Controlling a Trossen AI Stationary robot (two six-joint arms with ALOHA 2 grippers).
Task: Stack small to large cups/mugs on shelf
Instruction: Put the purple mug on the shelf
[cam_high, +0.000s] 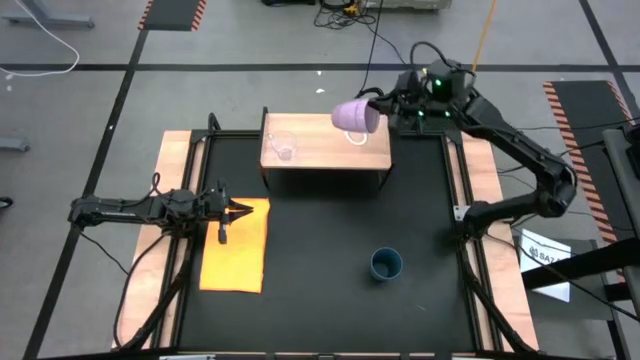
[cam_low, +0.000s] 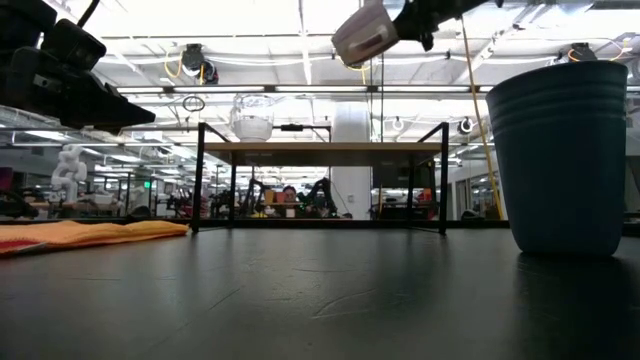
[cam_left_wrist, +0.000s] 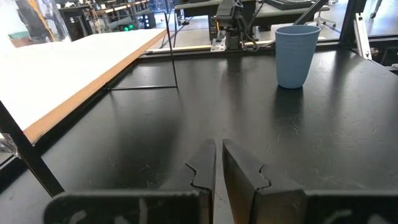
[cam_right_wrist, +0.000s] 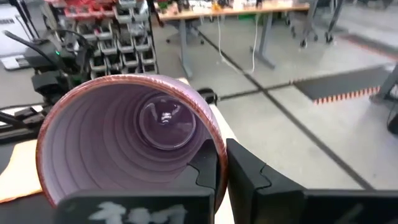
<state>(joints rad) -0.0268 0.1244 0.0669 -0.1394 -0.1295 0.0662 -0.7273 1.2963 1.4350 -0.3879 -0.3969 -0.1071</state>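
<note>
While your right pincer (cam_high: 378, 108) pinches the mug (cam_high: 355, 116) tilted above the shelf's (cam_high: 325, 155) right end, level it before lowering; left pincer (cam_high: 238, 210) waits pressed together.

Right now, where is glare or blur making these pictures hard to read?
Low view: bright ceiling lights wash out the glass cup on the shelf. Left wrist view: the shelf's surface glares white. Right wrist view: the purple mug fills the frame, the room behind soft.
</note>
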